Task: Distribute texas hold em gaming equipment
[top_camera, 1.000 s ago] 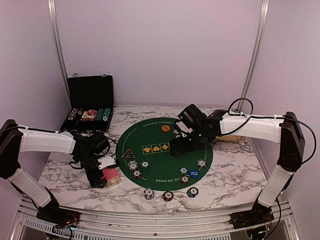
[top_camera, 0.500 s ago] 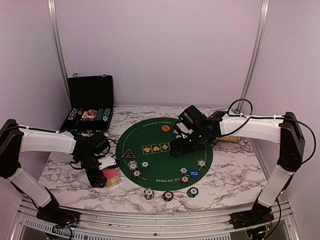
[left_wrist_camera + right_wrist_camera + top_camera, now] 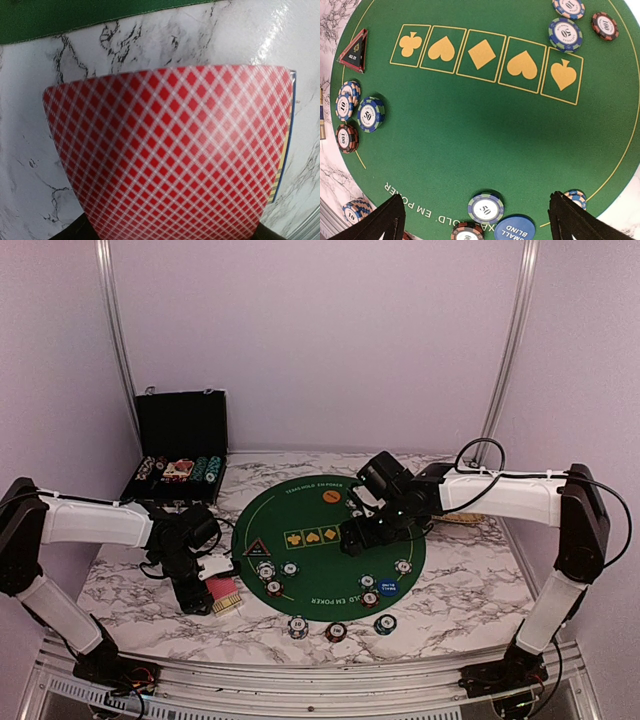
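The chip part looks largely done. Poker chips [image 3: 265,570] sit in groups on the green poker mat [image 3: 325,568]: 4 at its left, 3 at its near right beside the blue small blind button [image 3: 388,587], and 3 at its far side in the right wrist view. 3 more lie on the marble table [image 3: 450,600] just off the mat's near edge. The orange button [image 3: 331,497] and black triangular button [image 3: 257,548] are on the mat too.

Dealing seems to be what is left. The mat's 5 suit boxes are bare, and the red-backed playing cards [image 3: 170,155] lie on the table left of the mat, at the left end effector [image 3: 205,592]. I cannot tell whether its jaws are clamped on them. The right end effector [image 3: 476,195] hovers over the mat, jaws wide apart, holding nothing.

Against the frame 1 second earlier, every chip, button and card lies where it did, and both arms have barely shifted.
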Available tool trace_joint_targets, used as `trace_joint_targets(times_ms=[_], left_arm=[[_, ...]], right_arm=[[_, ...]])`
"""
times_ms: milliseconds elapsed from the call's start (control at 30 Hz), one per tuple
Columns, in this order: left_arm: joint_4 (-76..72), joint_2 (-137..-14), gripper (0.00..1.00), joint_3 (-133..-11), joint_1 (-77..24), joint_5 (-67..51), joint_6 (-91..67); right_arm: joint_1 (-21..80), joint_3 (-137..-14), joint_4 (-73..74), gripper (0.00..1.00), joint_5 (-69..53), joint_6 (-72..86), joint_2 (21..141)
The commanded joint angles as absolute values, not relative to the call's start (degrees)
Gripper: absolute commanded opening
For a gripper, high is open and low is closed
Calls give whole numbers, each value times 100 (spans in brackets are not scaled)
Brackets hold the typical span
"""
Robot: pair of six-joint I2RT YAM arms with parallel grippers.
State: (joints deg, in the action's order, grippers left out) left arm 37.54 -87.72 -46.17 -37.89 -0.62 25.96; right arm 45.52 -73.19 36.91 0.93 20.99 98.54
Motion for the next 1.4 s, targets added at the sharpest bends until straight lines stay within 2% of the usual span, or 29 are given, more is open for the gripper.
trace_joint_targets(times_ms=[0,567,933,967,1100,1167,1367], left_arm=[[3822,-8794,80,-4754,-3814,-108,2671],[3880,-8719,57,-4874,-3814,-47,2692],[3856,-8855,61,-4815,-3814,-39,2724],[3846,-8859,59,-4817,-3814,-29,2732],[3845,-8870,32,-4842,-3812,-33,2755],[3838,-8838,23,-4836,-3812,-33,2760],[3819,-8629,21,-4851,-3814,80,2751]], right_arm=[[4622,-7333,3592,98,73,2119,9710],[4632,-7306,3441,96,-259,2180,9696],[4628,-7256,3365,96,-395,2215,9677],[4630,-7245,3359,96,-408,2223,9677],[4631,-7212,3265,96,-537,2285,9672],[4632,-7194,3193,96,-642,2325,9667],[4631,-7153,2903,95,-1027,2493,9659]])
